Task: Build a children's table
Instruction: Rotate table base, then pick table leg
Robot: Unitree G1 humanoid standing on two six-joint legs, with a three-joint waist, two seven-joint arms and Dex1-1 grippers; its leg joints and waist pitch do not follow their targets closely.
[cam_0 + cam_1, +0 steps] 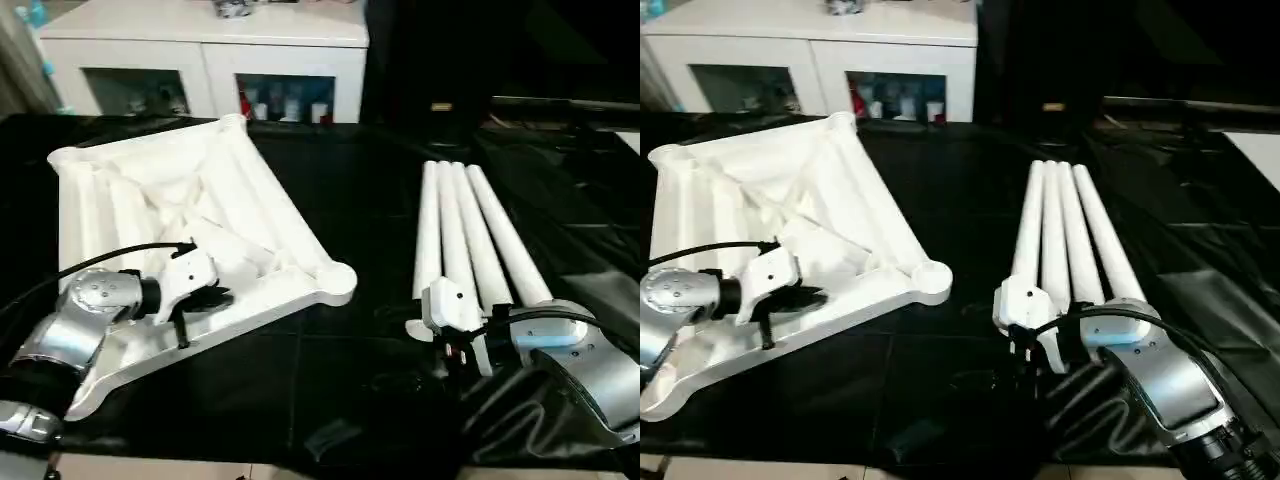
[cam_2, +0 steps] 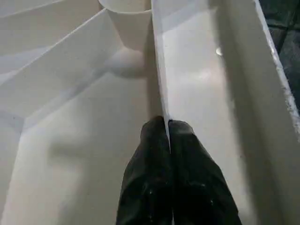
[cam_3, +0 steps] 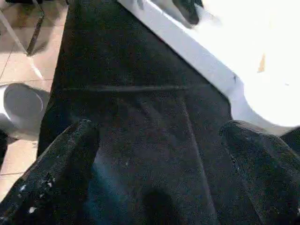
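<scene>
Assembly not begun. The tabletop [image 1: 190,230] lies underside up on the black desk [image 1: 330,380], sockets empty; four legs [image 1: 470,235] lie together well apart. Left gripper [image 2: 166,129] jaws pinch a tabletop rib; right gripper [image 3: 159,140] jaws wide, empty.

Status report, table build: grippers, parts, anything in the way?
Left gripper shut on tabletop rib. Right gripper open, empty, beside four legs. Nothing between them.

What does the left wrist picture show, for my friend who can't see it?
Two black fingers of the robot's left gripper are pinched shut on a thin white rib inside the upside-down tabletop. The rib runs up to a round leg socket.
</scene>
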